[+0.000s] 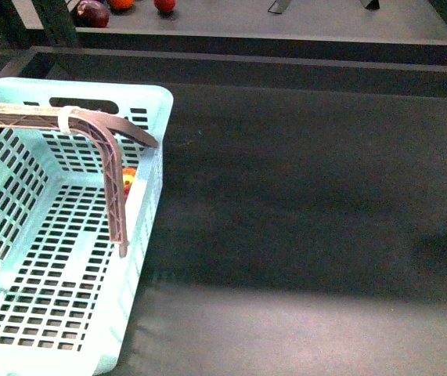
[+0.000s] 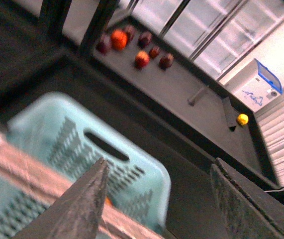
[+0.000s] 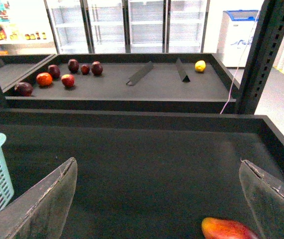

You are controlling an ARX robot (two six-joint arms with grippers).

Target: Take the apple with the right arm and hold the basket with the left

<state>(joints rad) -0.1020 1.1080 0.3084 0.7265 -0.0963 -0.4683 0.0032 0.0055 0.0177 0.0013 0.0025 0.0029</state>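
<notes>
1. Sitting at the near left of the dark table (image 1: 301,196), the basket (image 1: 149,106) is not held yet; its handle (image 1: 109,168) stands upright.
2. The left gripper (image 2: 156,199) hangs spread wide above the basket's handle, gripping nothing.
3. The right gripper (image 3: 156,199) is also spread and empty.
4. The apple (image 3: 229,229) lies at the table's right edge, near that gripper's right finger, unpicked. Both jobs remain.

Back shelf (image 3: 132,92) I can see a lemon (image 3: 200,65), an orange (image 3: 44,79), some dark plums (image 3: 73,64) and two dividers (image 3: 140,73). Fridges (image 3: 146,22) behind, chest freezer (image 3: 236,30) off to the side. Worktop (image 1: 301,196) is dark.
</notes>
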